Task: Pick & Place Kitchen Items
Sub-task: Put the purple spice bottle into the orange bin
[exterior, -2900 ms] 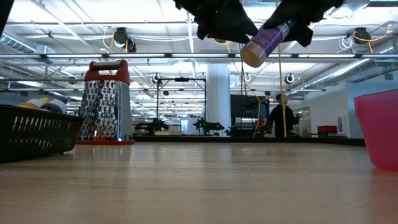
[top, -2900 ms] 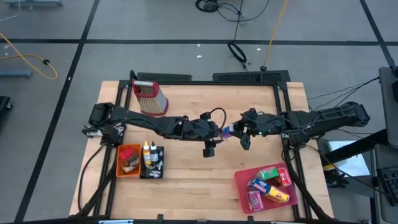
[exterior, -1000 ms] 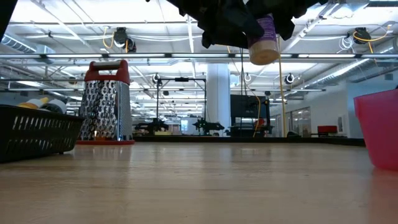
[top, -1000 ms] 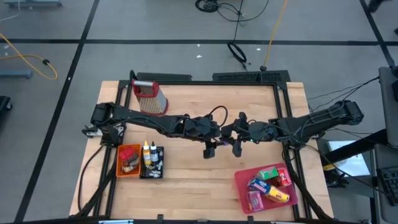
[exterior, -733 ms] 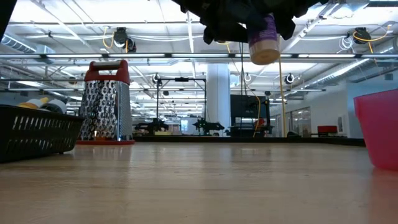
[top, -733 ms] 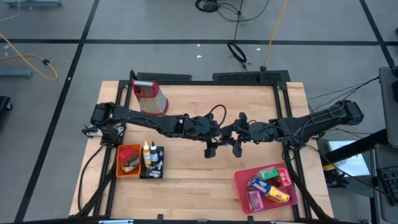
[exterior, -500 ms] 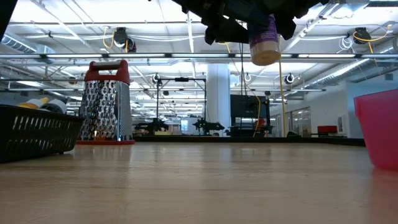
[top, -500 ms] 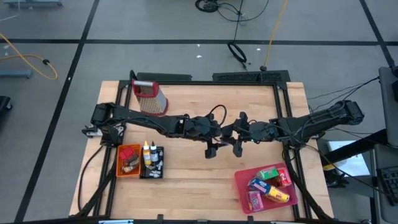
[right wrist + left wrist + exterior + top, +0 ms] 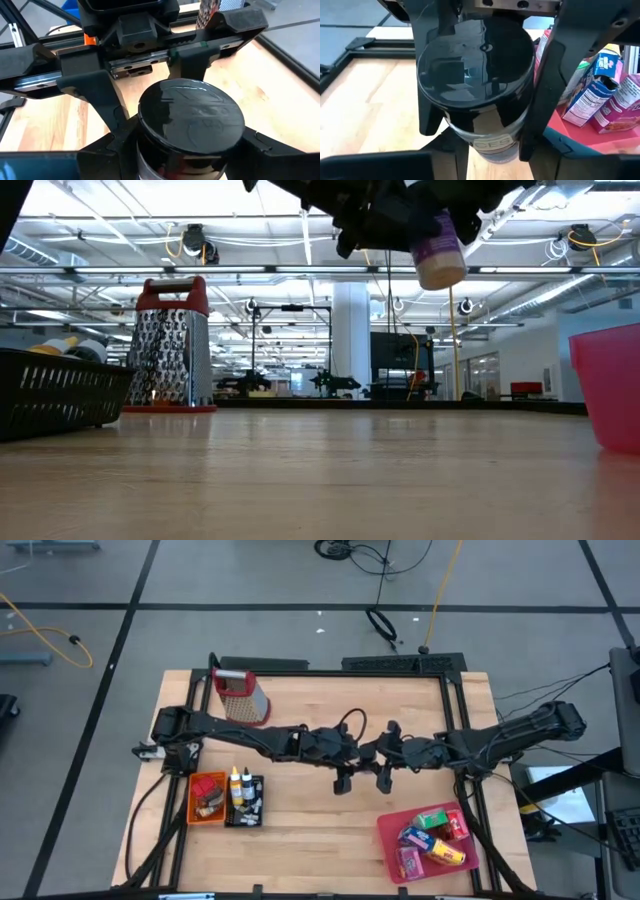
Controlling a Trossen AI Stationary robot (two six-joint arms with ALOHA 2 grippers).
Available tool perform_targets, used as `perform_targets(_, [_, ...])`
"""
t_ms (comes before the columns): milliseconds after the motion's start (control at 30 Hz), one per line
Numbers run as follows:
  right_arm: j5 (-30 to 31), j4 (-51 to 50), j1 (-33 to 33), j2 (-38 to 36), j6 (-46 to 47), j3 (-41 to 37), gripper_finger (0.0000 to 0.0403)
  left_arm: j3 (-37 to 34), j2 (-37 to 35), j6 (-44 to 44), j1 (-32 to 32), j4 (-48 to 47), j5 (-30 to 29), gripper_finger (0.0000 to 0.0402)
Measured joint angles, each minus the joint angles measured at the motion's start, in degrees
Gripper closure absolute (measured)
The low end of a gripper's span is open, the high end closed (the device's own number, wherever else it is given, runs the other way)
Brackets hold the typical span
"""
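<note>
A small clear jar [image 9: 437, 242] with a black lid [image 9: 475, 75] and a purple label hangs high over the table's middle, between both grippers. My right gripper [image 9: 374, 754] reaches in from the table's right and is shut on it. My left gripper [image 9: 360, 754] reaches in from the left, its fingers on either side of the jar's body. Other kitchen items: cartons [image 9: 435, 835] lie in a pink tray [image 9: 392, 840] at the near right, and little bottles [image 9: 237, 785] stand in a black basket [image 9: 247, 812] at the near left. My left gripper has the jar's clear body [image 9: 490, 147], below the lid, between its two fingers. It comes from the table's left, slanting a little down. The touching faces are hidden by the jar and the fingers. My right gripper pinches the jar's sides just under the lid between its two fingers [image 9: 542, 100]. It comes from the table's right, slanting a little down. The jar hangs clear of the table, lid up and slightly tilted.
A red-topped metal grater [image 9: 240, 697] stands at the far left. An orange bin [image 9: 207, 797] sits beside the black basket. Bare wood lies below the grippers in the table's middle. The pink tray's wall [image 9: 610, 385] rises at the right.
My left gripper has edged toward the table's right, closer onto the jar. The jar hung slanted before and has nearly straightened, its lower end swung toward the table's right. It stays high above the table.
</note>
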Motion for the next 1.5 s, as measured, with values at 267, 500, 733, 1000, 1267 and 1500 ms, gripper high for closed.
perform_targets(267, [1.74,-0.6,0.0,-2.38,-1.71,0.02,0.0195,0.11,0.0,0.46,0.0,2.03,0.2,0.0269])
perform_targets(500, [1.55,-1.73,0.0,-2.41,-3.52,0.2,0.0158,0.11,0.11,0.23,-0.07,2.01,0.73,0.0272])
perform_targets(733, [-0.69,-1.69,-0.09,-3.04,-3.7,0.26,0.0108,0.09,0.11,0.21,-0.21,2.23,1.05,0.0273])
perform_targets(1000, [0.77,-1.94,-0.16,-4.76,-6.47,0.26,0.0077,0.04,0.16,0.29,-0.15,2.9,0.88,0.0273])
perform_targets(1267, [0.79,2.18,-0.17,-8.92,-7.21,0.68,0.0088,-0.42,0.63,0.64,-0.11,0.87,1.19,0.0274])
perform_targets(1500, [0.74,2.82,-0.15,-10.67,-7.25,0.48,0.009,-0.07,0.2,0.49,-0.11,2.25,1.07,0.0274])
